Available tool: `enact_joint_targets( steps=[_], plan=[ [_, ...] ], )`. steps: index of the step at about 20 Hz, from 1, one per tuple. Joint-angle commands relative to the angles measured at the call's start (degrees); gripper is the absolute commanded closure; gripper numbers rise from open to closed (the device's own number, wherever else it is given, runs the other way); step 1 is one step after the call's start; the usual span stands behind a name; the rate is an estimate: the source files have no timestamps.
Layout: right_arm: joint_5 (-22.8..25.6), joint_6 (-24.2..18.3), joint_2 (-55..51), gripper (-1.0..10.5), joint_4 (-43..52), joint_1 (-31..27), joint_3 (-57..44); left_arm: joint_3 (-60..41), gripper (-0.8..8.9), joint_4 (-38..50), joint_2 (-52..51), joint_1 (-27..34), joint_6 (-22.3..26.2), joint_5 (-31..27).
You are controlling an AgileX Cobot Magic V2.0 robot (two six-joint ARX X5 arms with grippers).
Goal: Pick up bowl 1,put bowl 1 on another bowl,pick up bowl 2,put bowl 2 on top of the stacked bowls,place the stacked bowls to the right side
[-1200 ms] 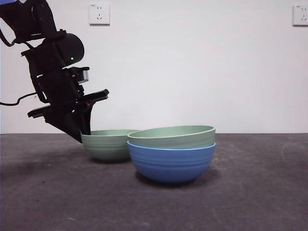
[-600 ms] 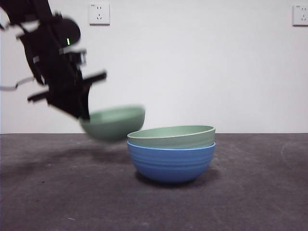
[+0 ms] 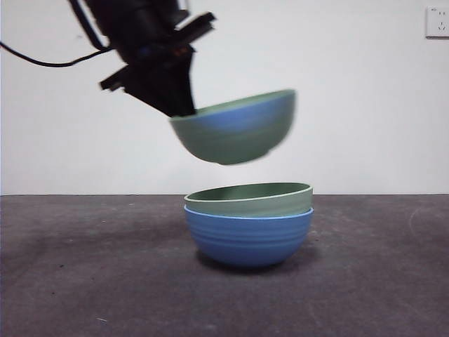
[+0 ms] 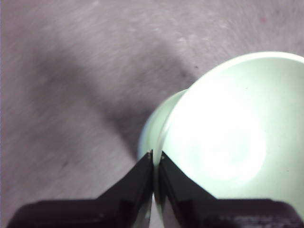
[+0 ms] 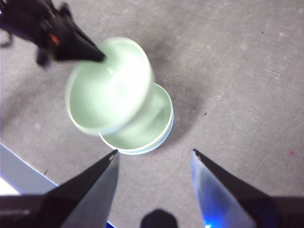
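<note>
A pale green bowl (image 3: 235, 130) hangs tilted in the air above the stack, and my left gripper (image 3: 181, 105) is shut on its rim. In the left wrist view the jaws (image 4: 155, 159) pinch the rim of that bowl (image 4: 232, 137). Below it the blue ridged bowl (image 3: 249, 235) stands on the table with another pale green bowl (image 3: 249, 199) nested in it. The right wrist view looks down on the held bowl (image 5: 109, 85), the stack (image 5: 142, 128) and the left gripper (image 5: 97, 56). My right gripper (image 5: 154, 154) stands open, high above the table and apart from the bowls.
Dark grey table (image 3: 84, 281) runs to a white wall with sockets (image 3: 438, 21). A table edge (image 5: 19, 175) shows in the right wrist view.
The left gripper has lifted the green bowl off the table and carried it up and to the right, over the stacked bowls. The stack has not moved.
</note>
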Motion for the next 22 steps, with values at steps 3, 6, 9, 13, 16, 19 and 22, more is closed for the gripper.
enact_joint_targets(
  steps=[3,6,9,13,16,19,22],
  plan=[
    [0.15,0.59,-0.04,6.9,0.22,0.07,0.13,0.00,8.21,0.94,5.53,-1.51,0.81,-0.66],
    [0.15,0.57,-0.04,6.9,-0.35,0.07,0.13,0.00,8.21,1.25,8.57,-1.51,0.76,-1.64],
    [0.15,0.55,-0.04,6.9,-0.63,0.07,0.13,0.00,8.21,2.01,9.07,-1.51,0.76,-2.01],
    [0.15,0.57,-0.04,6.9,-0.63,0.07,0.13,0.00,7.72,2.01,9.07,-1.53,0.76,-1.11],
    [0.15,0.90,-0.04,6.9,-0.79,0.04,0.13,0.00,5.17,1.95,9.05,-1.53,0.20,1.57],
    [0.15,1.44,-0.04,6.9,-1.25,0.04,0.13,0.02,5.01,1.99,9.03,-1.51,0.13,2.54],
    [0.15,2.16,0.11,6.9,-2.08,0.04,0.13,0.92,5.01,0.61,8.17,-1.44,0.11,2.49]
  ],
)
